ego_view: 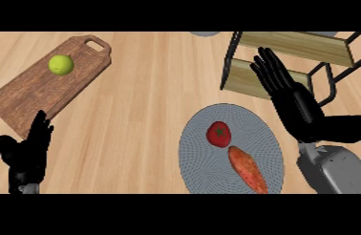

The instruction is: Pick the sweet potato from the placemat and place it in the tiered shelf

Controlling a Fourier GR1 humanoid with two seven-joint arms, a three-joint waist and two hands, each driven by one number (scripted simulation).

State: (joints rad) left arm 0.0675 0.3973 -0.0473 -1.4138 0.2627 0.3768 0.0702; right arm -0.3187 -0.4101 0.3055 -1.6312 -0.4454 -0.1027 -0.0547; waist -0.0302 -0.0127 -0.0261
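The sweet potato (248,170) lies on the round grey placemat (199,155), toward its lower right part, running slantwise with its lower end near the placemat's bottom edge. Just above it on the same placemat sits a red tomato (218,133); the two look close enough to touch, though that cannot be told for sure from this angle.

The right hand (294,105) hangs above the tabletop (155,100) to the upper right of the placemat, its fingers (271,67) straight and spread, holding nothing. The fingertips overlap the lower board of the tiered shelf (303,44), which stands at the upper right with wooden boards in a dark frame. The hand is clear of the sweet potato.

The left hand (28,150) rests at the lower left edge, fingers up and relaxed, empty. Its fingertips overlap the lower corner of a wooden cutting board (42,88), which carries a green lime (61,64) near its handle end.
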